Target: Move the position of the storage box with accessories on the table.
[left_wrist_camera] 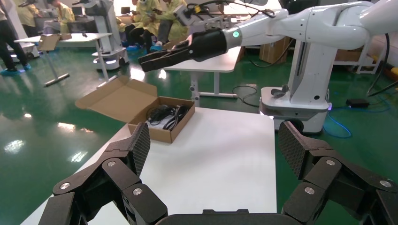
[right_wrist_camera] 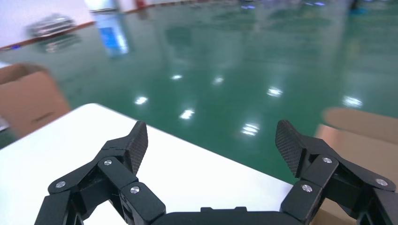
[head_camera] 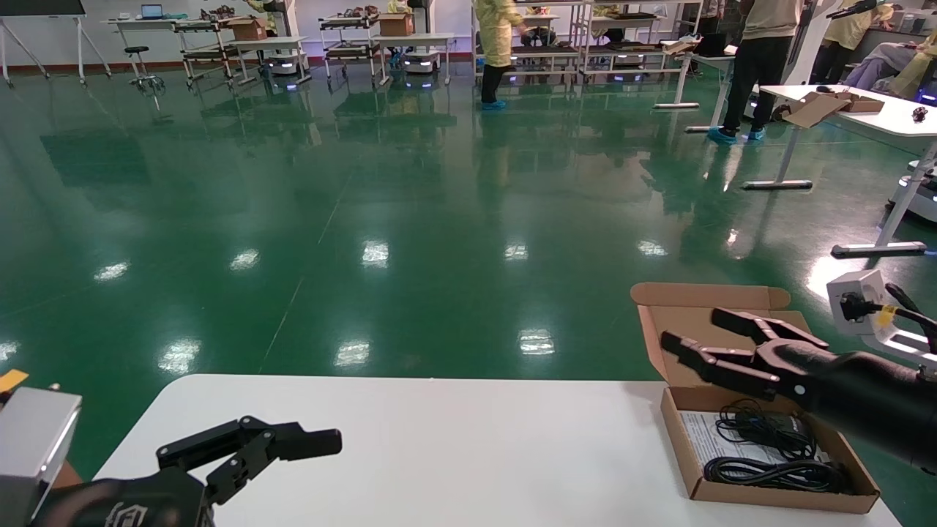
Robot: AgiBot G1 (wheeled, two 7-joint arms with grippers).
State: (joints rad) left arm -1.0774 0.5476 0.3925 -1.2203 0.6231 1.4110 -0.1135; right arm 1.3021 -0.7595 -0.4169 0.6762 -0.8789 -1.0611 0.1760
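Risk: box (head_camera: 776,468) sits at right far corner of desk (head_camera: 439,454), close to edge; push from wrong side may slide it off. Open lid (head_camera: 703,322) hangs past far edge, may catch fingers. Loose cables (head_camera: 776,454) may spill if box tilts.

Box long axis runs left-to-right, lid hinge on far side.

Right gripper (head_camera: 703,340) hovers above lid, fingers wide apart, empty. Left gripper (head_camera: 293,439) high at near left, fingers spread, empty.

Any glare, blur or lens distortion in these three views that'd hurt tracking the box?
Head view: ceiling lights glare off the green floor, none on the storage box, which is sharp; the right gripper covers part of its lid. Left wrist view: box sharp, left gripper close. Right wrist view: background blurred, box edges soft; right gripper crisp.
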